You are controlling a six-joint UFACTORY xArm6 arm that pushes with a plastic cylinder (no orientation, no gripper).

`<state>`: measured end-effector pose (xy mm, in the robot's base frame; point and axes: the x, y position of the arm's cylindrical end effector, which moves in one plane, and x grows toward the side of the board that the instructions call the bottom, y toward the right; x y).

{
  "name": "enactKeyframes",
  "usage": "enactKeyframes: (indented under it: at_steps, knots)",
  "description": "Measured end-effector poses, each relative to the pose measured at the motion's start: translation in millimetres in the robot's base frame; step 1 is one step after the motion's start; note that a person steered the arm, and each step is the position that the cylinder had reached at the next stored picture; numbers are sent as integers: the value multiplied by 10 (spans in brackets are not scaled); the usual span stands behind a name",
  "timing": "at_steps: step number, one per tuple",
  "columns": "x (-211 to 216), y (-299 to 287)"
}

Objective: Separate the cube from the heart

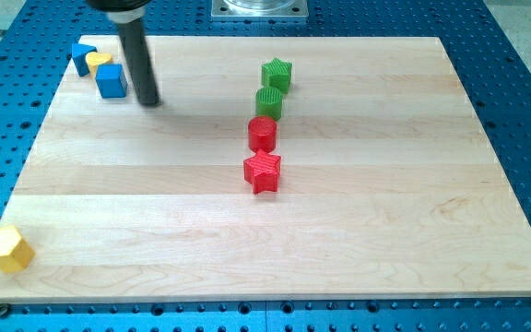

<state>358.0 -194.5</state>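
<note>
You see my tip (149, 101) just right of the blue cube (112, 80), which touches the yellow heart (98, 62); no gripper shows.

Probably lab, blue perforated bench (514, 101), wooden board (358, 240)

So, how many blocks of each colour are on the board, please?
Blue: 2, the blue cube and a blue block behind it.
Yellow: 2, the yellow heart and a yellow block.
Green: 2.
Red: 2.
Total: 8.
</note>
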Motion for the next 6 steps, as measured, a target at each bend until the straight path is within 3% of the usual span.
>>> enactKeyframes:
  at_steps: [1,2,3,4,5,6]
  knots:
    - [-184,-703]
    - [-660,-237]
    - [-803,-251]
    - [-516,-755]
    - [-371,-652]
    - [-586,-1090]
